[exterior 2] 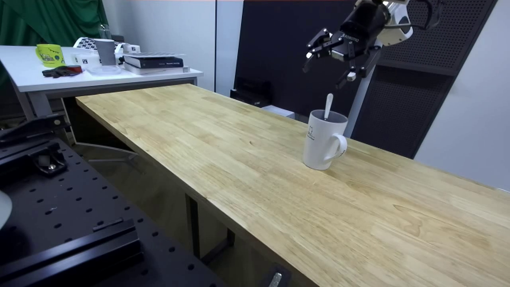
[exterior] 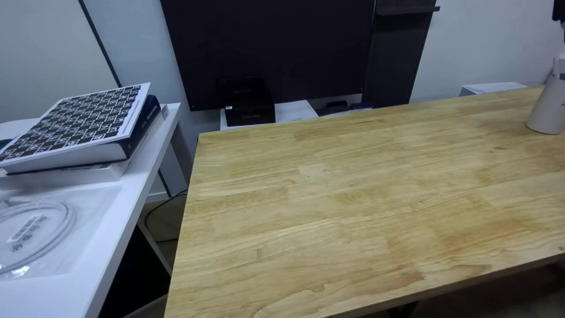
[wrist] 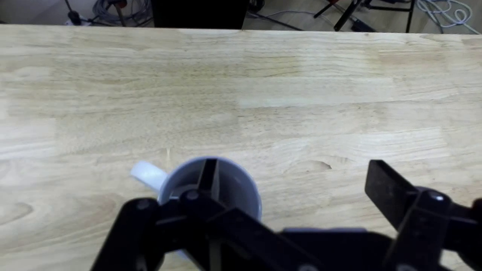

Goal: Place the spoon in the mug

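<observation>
The mug (exterior 2: 318, 147) is a pale grey-white cylinder that stands upright on the wooden table (exterior 2: 239, 159), its handle on one side. In an exterior view it is cut off by the right edge (exterior: 546, 112). The spoon (exterior 2: 328, 106) stands tilted in the mug, its pale handle above the rim and its lower end hidden inside. My gripper (exterior 2: 324, 75) is open and empty above the mug. In the wrist view my open fingers (wrist: 293, 169) are wide apart; the left one covers part of the mug (wrist: 241, 188), and the spoon is not clearly visible there.
A white side table (exterior: 132, 194) holds books (exterior: 84, 119) and a bagged cable (exterior: 39, 234). A yellow-green mug (exterior 2: 50, 55) and a grey cup (exterior 2: 106, 52) stand on it too. A black perforated bench (exterior 2: 99, 223) lies along the near side. A dark panel (exterior: 273, 48) stands behind the wooden table.
</observation>
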`<state>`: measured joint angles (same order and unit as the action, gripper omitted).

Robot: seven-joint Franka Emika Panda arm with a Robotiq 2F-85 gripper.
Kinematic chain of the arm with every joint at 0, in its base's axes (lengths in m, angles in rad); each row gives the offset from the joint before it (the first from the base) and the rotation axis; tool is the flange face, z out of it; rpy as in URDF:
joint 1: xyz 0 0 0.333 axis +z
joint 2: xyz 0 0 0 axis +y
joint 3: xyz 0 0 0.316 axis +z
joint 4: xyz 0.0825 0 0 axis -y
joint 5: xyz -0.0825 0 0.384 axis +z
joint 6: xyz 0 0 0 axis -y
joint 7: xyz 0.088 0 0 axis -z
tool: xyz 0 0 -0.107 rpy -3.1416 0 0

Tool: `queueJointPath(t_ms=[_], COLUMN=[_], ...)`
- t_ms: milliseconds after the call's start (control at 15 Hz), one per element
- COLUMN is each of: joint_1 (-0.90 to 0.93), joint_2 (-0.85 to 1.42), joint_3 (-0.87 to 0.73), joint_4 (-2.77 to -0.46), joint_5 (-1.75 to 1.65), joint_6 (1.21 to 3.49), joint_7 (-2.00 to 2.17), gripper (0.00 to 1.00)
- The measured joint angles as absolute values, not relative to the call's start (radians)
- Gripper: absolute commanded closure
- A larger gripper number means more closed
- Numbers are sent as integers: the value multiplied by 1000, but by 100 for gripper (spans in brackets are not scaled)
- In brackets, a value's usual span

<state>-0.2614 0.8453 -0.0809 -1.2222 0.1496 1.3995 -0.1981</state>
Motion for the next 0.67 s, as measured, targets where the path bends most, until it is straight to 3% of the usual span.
queueJointPath(t_ms=[667], joint_1=[-92], joint_2=[555], joint_3=[-46], joint_4=[-1523], joint_5=[9], joint_6=[1940], joint_7=[-215], gripper=[0])
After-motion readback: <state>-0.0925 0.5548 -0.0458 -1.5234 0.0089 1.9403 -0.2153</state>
